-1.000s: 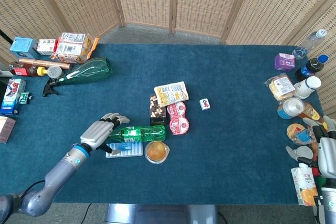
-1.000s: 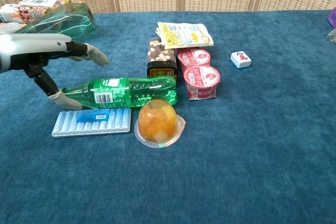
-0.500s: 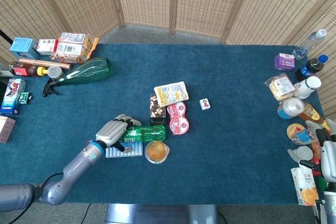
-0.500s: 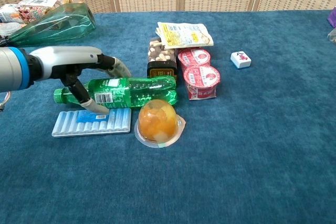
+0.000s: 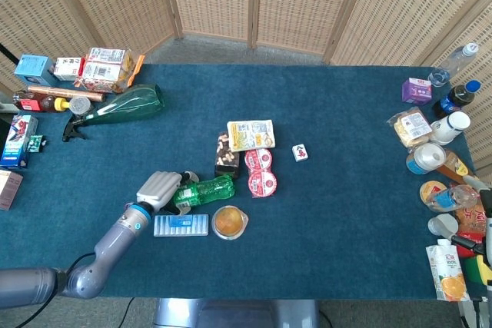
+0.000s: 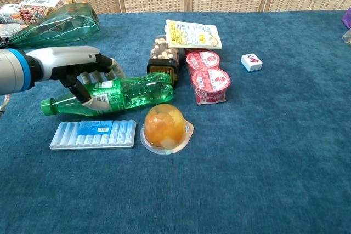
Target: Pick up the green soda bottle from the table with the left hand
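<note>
The green soda bottle (image 6: 134, 90) (image 5: 206, 190) lies slanted on the blue table, its cap toward the left. My left hand (image 6: 82, 68) (image 5: 159, 187) grips it near the label, with fingers around the far side and the thumb on the near side. The bottle is still on the cloth. Its base end touches a dark box of nuts (image 6: 163, 58). Only a sliver of my right hand (image 5: 486, 224) shows at the right edge of the head view, among packets, with two of its fingers in view.
A blue ridged tray (image 6: 93, 134) and an orange jelly cup (image 6: 165, 126) lie just in front of the bottle. Two red-lidded cups (image 6: 209, 78), a snack packet (image 6: 193, 34) and a white tile (image 6: 251, 62) sit right of it. A large green glass bottle (image 6: 55, 26) lies behind the hand.
My left hand came over the soda bottle and closed around it. The bottle turned and slid left, nudging the nut box askew. The right hand drew back toward the frame edge.
</note>
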Robot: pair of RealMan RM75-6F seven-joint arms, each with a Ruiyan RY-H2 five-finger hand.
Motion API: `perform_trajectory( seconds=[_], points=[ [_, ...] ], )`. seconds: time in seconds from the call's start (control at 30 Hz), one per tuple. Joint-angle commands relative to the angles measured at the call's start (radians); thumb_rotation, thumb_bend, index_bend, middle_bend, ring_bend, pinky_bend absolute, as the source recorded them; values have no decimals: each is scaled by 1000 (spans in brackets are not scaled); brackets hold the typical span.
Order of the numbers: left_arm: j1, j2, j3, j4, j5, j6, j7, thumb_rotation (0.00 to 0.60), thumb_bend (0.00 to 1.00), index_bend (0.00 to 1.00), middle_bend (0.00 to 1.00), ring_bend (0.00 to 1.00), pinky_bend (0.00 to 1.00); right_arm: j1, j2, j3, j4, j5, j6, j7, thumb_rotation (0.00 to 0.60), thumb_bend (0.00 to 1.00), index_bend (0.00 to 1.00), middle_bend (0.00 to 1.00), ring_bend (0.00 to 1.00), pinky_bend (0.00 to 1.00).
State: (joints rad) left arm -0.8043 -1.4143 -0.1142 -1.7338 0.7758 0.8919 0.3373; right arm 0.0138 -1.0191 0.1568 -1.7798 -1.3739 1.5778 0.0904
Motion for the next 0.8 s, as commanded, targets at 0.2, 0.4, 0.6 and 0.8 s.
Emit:
perform_trajectory(
  seconds=[0.2,0.4,0.6,0.8],
  points=[
    [80,80,-52,-55,141,48,-195,600,708,661,765,887,793,1,-10,0,4,-10,-2,2,470,192,201,265,42,0],
    [147,163,-81,-105,307,87,-373,600,708,664,766,888,783,8,-17,1,7,-14,-11,-6,470,193,201,265,42,0],
    [204,224,-112,-151,443,152,-553,600,709,666,770,888,782,15,-24,3,6,-15,-20,-13,470,193,201,266,42,0],
    [242,261,-141,-179,554,237,-673,600,708,661,769,888,779,16,-26,5,5,-16,-19,-14,472,194,199,265,42,0]
  ],
)
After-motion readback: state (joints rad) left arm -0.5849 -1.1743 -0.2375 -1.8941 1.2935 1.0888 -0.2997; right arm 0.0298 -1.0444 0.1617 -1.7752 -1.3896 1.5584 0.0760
